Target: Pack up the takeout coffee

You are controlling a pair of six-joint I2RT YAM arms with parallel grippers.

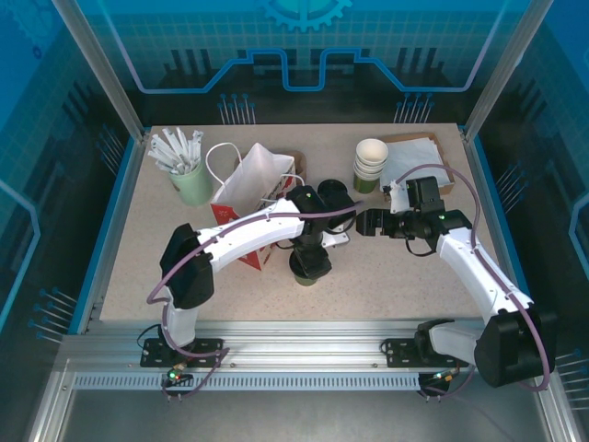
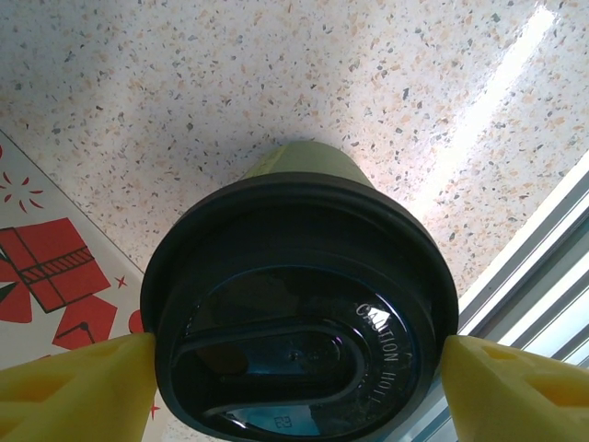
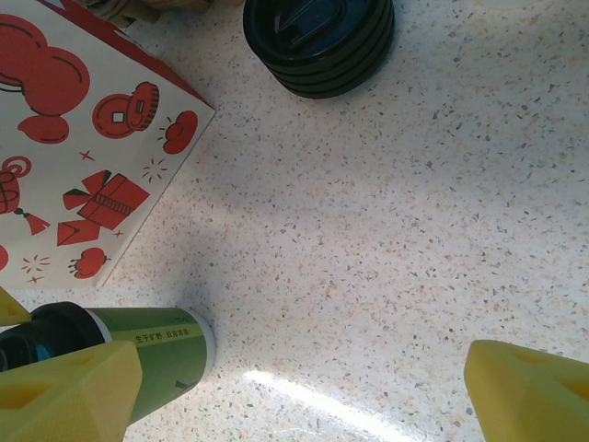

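Note:
The takeout coffee (image 2: 304,304), an olive-green cup with a black lid, stands upright on the speckled table (image 2: 276,83). My left gripper (image 2: 299,368) reaches down over it, and its yellow fingers (image 2: 83,382) are open on either side of the lid. From above, the cup (image 1: 310,267) sits under that gripper (image 1: 313,250) near the table's middle. In the right wrist view the cup (image 3: 156,354) is at the lower left. My right gripper (image 3: 304,387) hangs open over bare table to the cup's right (image 1: 361,222), holding nothing.
A white paper bag with red prints (image 1: 253,180) lies left of the cup, its corner close by (image 3: 83,138). A black stack of lids (image 3: 322,41) sits behind. A stack of unlidded cups (image 1: 370,164), napkins (image 1: 419,152) and a green holder of sticks (image 1: 190,180) stand at the back.

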